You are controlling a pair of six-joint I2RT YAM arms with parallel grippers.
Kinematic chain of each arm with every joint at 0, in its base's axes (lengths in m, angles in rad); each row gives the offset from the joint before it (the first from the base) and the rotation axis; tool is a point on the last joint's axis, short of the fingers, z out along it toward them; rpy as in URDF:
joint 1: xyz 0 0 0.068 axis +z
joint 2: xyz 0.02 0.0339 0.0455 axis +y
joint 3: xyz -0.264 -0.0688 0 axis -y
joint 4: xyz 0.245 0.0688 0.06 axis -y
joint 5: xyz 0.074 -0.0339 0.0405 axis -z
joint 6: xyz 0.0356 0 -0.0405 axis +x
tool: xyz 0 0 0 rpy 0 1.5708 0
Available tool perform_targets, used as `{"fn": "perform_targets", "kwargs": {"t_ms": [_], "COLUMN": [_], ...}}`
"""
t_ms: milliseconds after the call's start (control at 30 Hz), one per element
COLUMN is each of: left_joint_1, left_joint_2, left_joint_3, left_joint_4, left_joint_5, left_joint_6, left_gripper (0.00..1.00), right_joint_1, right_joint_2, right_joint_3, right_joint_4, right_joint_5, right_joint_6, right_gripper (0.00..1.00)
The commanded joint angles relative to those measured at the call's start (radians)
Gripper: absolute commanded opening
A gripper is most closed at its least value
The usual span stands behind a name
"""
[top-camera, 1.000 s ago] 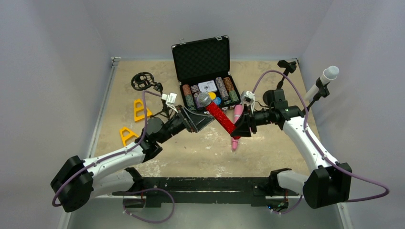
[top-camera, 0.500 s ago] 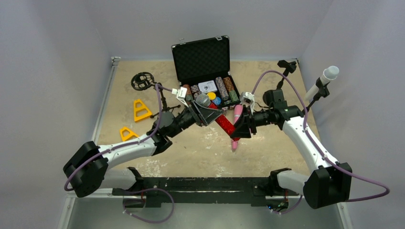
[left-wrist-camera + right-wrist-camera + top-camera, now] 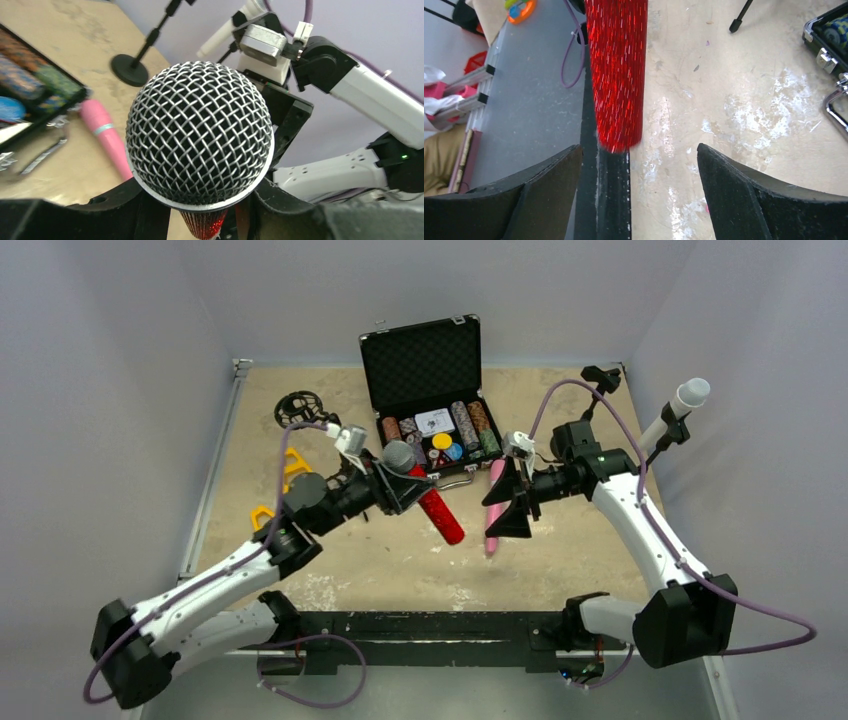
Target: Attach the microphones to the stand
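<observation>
Left pincer point(image 3: 398, 487): clamped on the glittery red microphone point(image 3: 438, 512) just below its silver grille point(image 3: 200, 140), holding it tilted above the tabletop point(image 3: 560, 550).
Right pincer point(image 3: 506, 505): jaws wide apart, gripping nothing, near the red handle's end.
Pink microphone point(image 3: 497, 473): flat on the tabletop, partly under the right pincer.
White microphone point(image 3: 686, 400): clipped in a stand point(image 3: 668, 432) at the right edge.
Poker chip case point(image 3: 420, 360): open, at the rear.
</observation>
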Motion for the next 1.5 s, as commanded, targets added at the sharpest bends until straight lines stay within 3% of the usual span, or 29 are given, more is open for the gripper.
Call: {"fn": "perform_targets", "kwargs": {"t_ms": [0,100,233,400,533,667,1200,1467], "left_joint_1": [0.083,0.156,0.21,0.334,0.513,0.606,0.729,0.761], "left_joint_2": [-0.25,-0.331,-0.277,-0.131,0.005,0.108,0.251,0.253], "left_joint_3": [0.165,0.356,0.612,0.826,0.956,1.055,1.114,1.036], "left_joint_4": [-0.567,-0.907,-1.098,-1.098,-1.071,-1.045,-0.966,-0.926], "left_joint_5": [-0.067,-0.166,-0.345,-0.408,-0.299,-0.257,-0.16,-0.104], "left_joint_6": [0.308,0.475,0.663,0.762,0.761,0.765,0.741,0.703], "left_gripper": [0.0,0.0,0.0,0.0,0.0,0.0,0.0,0.0], "right_joint_1": [-0.016,-0.021,-0.022,-0.022,-0.022,-0.022,-0.022,-0.022], "right_joint_2": [-0.062,-0.131,-0.156,-0.155,-0.159,-0.165,-0.146,-0.145], "right_joint_3": [0.035,0.0,-0.016,-0.018,-0.024,-0.029,-0.033,-0.033], "right_joint_4": [-0.06,0.025,0.068,0.069,0.073,0.077,0.077,0.074], "right_joint_5": [0.027,0.09,0.126,0.124,0.119,0.119,0.117,0.117], "right_joint_6": [-0.103,-0.035,0.007,0.014,0.019,0.021,0.018,0.015], "right_gripper": [0.91,0.93,0.95,0.97,0.98,0.98,0.98,0.98]}}
